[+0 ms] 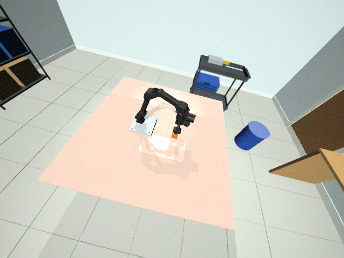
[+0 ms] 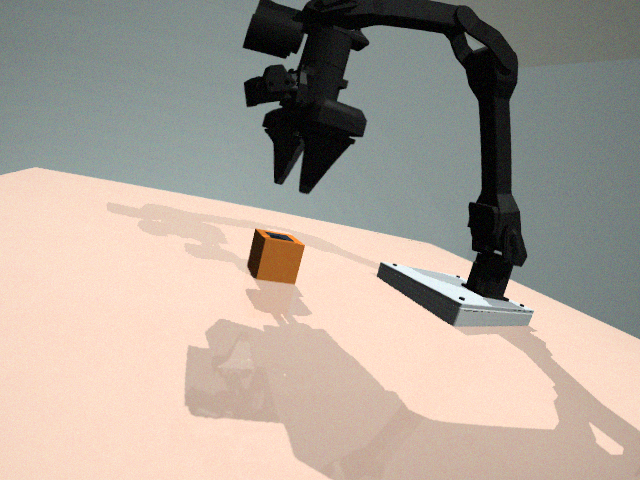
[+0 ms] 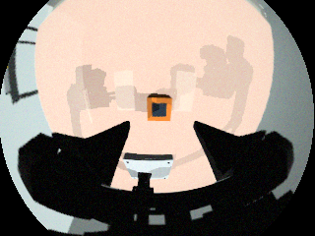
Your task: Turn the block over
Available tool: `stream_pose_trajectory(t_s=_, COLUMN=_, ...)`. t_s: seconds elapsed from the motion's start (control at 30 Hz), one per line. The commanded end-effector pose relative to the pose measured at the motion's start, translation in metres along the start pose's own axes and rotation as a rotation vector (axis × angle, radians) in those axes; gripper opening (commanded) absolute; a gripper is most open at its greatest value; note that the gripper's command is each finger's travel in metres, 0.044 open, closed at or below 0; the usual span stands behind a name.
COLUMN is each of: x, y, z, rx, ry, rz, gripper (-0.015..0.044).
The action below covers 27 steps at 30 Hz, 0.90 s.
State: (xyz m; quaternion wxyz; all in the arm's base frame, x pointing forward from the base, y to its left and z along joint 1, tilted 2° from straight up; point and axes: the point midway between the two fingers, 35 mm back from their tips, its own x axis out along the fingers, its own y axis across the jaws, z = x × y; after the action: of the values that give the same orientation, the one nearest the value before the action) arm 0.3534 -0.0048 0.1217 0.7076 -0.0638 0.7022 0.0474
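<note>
One broad pink table top (image 1: 97,155) (image 2: 103,310) (image 3: 148,39), spread under arm and block alike, with shadows lying across it. Off to one side, on the tiled floor, a black shelf rack (image 1: 41,67) with blue and tan boxes. Beyond the far edge, a dark cart (image 1: 222,71) (image 3: 14,81), loaded with a blue chest below and a pale box above.

Over the table, a black arm (image 1: 169,100) (image 2: 495,129) (image 3: 143,183), arched high and bent downward at the wrist. Beside the table, a blue cylinder (image 1: 250,136). Under the arm's foot, a pale base plate (image 1: 150,129) (image 2: 429,289) (image 3: 164,169), apart from the block.

Above the block, pointing down and slightly tilted, the gripper (image 1: 175,133) (image 2: 292,188) (image 3: 163,124), fingers spread apart and gripping nothing. Below the fingertips, untouched, with open air between, the orange block (image 1: 174,136) (image 2: 279,260) (image 3: 159,117), resting on the table. On its upper face, a dark square marking (image 2: 279,236) (image 3: 158,109), facing up.
</note>
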Motion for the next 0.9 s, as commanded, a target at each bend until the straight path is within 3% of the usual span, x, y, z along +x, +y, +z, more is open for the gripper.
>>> stream_pose_trajectory(t_s=0.0, x=-0.002, y=0.001, z=-0.001, rx=0.008, ry=0.003, rz=-0.014, gripper=0.0440)
stream_pose_trajectory(t_s=0.13, x=0.029, y=0.001, z=-0.001, rx=0.008, ry=0.003, rz=-0.014, gripper=0.0440)
stream_pose_trajectory(t_s=0.87, x=0.066, y=0.001, z=-0.001, rx=0.008, ry=0.003, rz=-0.014, gripper=0.0440)
